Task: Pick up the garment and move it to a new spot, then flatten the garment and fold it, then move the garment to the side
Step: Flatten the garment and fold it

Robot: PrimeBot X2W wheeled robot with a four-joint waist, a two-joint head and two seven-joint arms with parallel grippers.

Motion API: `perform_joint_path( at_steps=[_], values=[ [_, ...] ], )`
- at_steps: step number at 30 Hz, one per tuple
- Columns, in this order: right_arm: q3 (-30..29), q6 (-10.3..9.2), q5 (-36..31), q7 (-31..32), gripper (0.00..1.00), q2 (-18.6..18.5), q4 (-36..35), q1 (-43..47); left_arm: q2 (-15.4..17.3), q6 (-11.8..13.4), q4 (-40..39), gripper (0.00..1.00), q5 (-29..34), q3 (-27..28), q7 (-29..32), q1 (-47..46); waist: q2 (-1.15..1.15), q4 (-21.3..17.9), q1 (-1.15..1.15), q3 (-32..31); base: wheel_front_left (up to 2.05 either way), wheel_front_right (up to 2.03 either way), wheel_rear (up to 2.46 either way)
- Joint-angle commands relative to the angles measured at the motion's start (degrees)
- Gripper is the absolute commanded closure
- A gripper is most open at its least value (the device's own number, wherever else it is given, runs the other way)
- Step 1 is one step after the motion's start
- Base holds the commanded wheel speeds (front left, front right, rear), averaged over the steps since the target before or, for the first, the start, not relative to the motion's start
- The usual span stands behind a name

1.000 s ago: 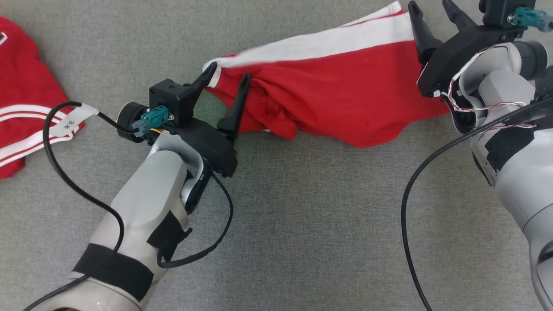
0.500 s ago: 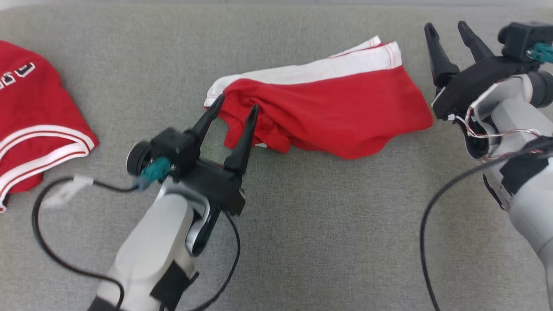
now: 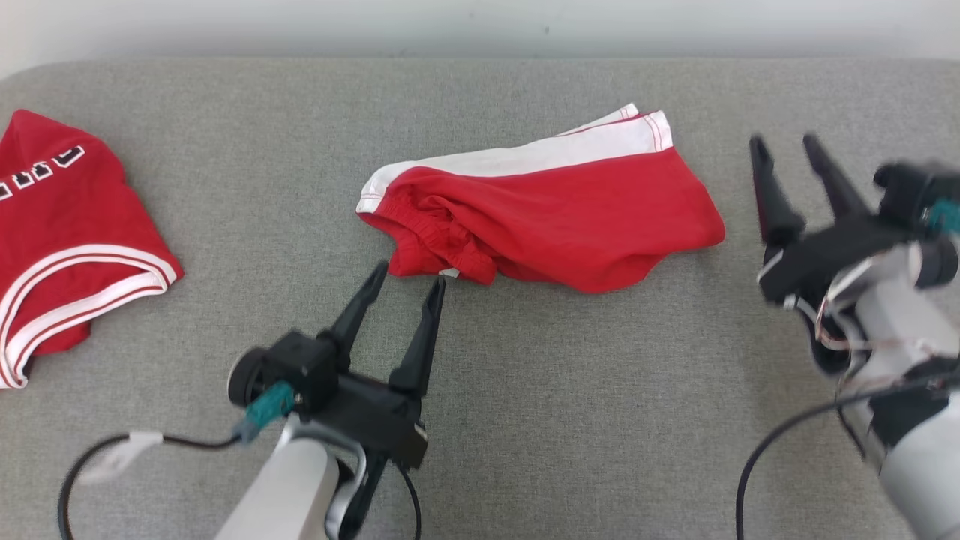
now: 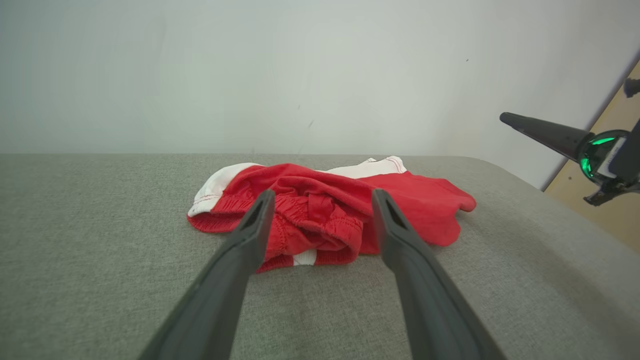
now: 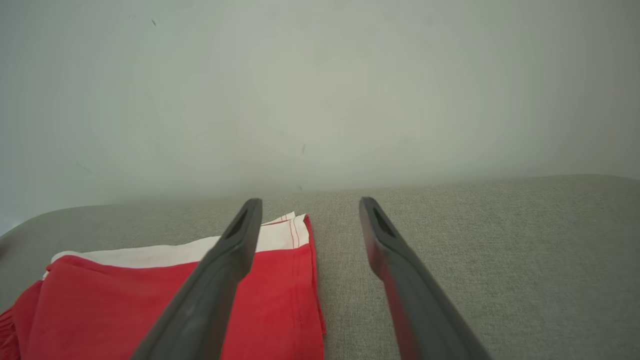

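1. Red fabric shorts with a white side stripe (image 3: 570, 217) lie loosely folded and rumpled on the grey woven fabric surface (image 3: 525, 420), mid-table and toward the far edge in the head view.
2. The elastic waistband is bunched at the shorts' left end. The white stripe runs along the far side.
3. Left gripper (image 3: 411, 274): two dark fingers spread wide, nothing between them. The tips sit just short of the bunched waistband on its near side. No contact with the cloth visible.
4. Right gripper (image 3: 783, 140): fingers spread, empty, off the shorts' right end over bare surface, clear of the cloth. Slightly blurred.
5. Right wrist view: the shorts' white-hemmed corner shows in the gap between the fingers, just right of the left-hand finger, with bare grey surface in the right part of the gap.
6. Second red garment with white trim and white lettering (image 3: 67, 225) lies at the table's far left, well apart from the shorts.
7. Pale wall (image 3: 480, 26) runs behind the far edge.
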Motion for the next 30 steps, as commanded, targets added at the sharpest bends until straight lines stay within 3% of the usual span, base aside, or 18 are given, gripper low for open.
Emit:
perform_joint_path(
  at_steps=[1, 7, 14, 23, 30],
  values=[
    [-1.8, -0.04, -1.9, -0.3, 0.00, 0.7, -1.5, 3.3, -0.1, -0.1, -1.2, 0.00, 0.4, 0.5, -0.3, 2.6, 0.00, -0.1, 0.01, -0.5, 0.00, 0.00, 0.00],
    [-6.2, -0.04, -4.6, -0.3, 0.00, 2.3, -3.8, 10.0, -0.6, 0.1, -4.4, 0.00, 2.2, 2.6, -0.3, 7.7, 0.00, -0.2, 0.01, -1.4, 0.00, 0.00, 0.00],
    [-7.7, -0.04, -5.7, -0.3, 0.00, 3.2, -4.1, 12.0, -1.0, -0.4, -4.1, 0.00, 3.1, 3.2, -0.3, 9.4, 0.00, -0.3, 0.01, -1.6, 0.00, 0.00, 0.00],
    [-6.8, -0.04, -6.9, -0.3, 0.00, 4.8, -3.2, 9.0, -1.1, -2.0, 0.9, 0.00, 3.2, 1.5, -0.3, 5.0, 0.00, -1.5, 0.01, 1.1, 0.00, 0.00, 0.00],
    [-8.9, -0.04, -8.8, -0.3, 0.00, 6.9, -9.7, 9.7, -1.1, -2.3, 7.1, 0.00, 3.3, 1.4, -0.3, 0.8, 0.00, -5.8, 0.01, 2.5, 0.00, 0.00, 0.00]
  ],
)
